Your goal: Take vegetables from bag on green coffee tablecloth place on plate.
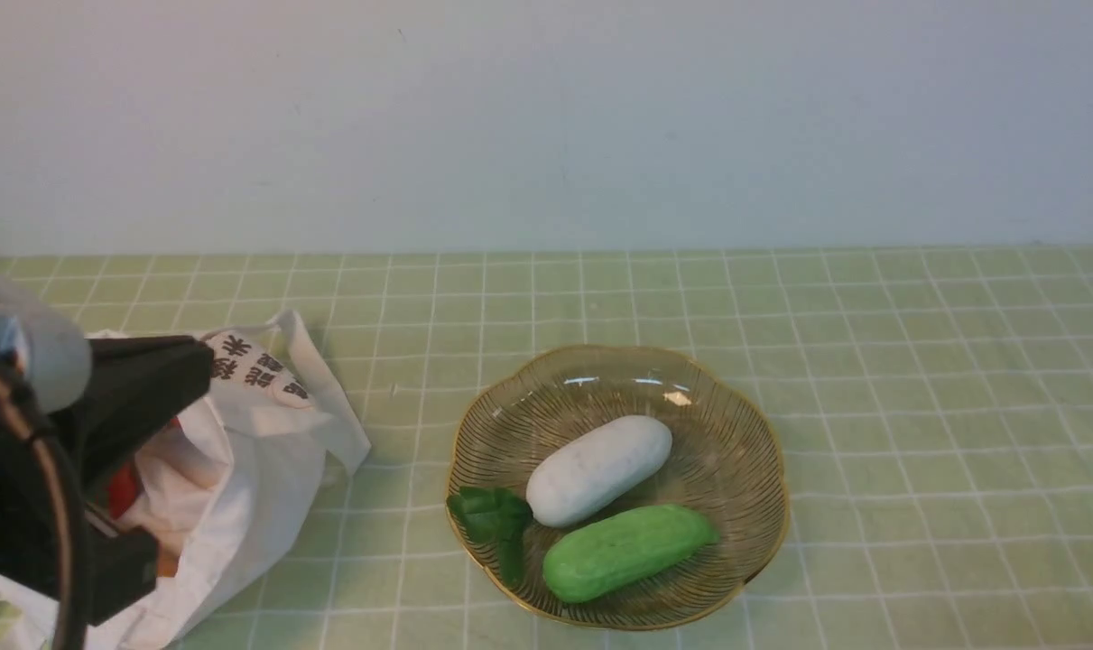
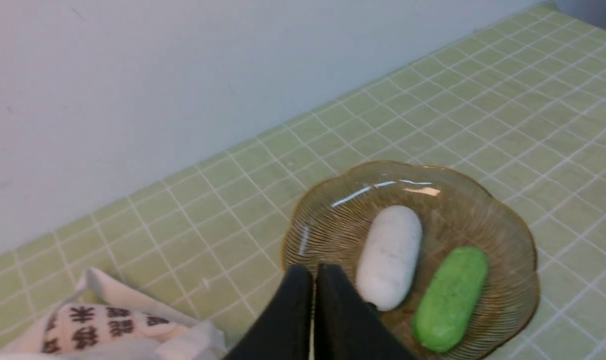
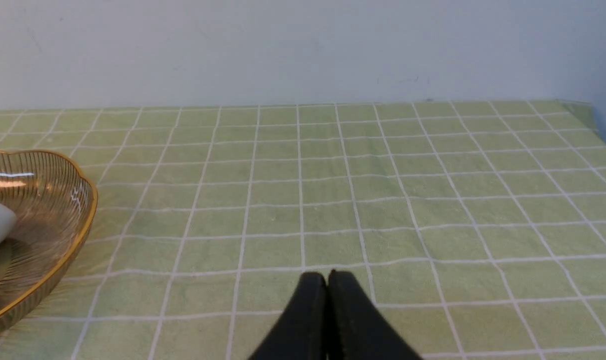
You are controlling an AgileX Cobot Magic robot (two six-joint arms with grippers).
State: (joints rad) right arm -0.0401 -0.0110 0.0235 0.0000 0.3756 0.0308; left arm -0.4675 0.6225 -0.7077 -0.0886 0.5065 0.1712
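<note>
The amber glass plate sits mid-table on the green checked tablecloth. In it lie a light-green cucumber, a white oblong vegetable and a separate dark green leafy piece. The white bag slumps at the left with its mouth open, a bit of red showing inside. My left gripper hangs shut and empty above the bag's edge, pointing toward the plate. My right gripper is shut and empty over bare cloth beside the plate's rim; the front view does not show it.
A plain pale wall runs along the table's far edge. The left arm's black body and cable cover much of the bag in the front view. The cloth's right end shows in the right wrist view.
</note>
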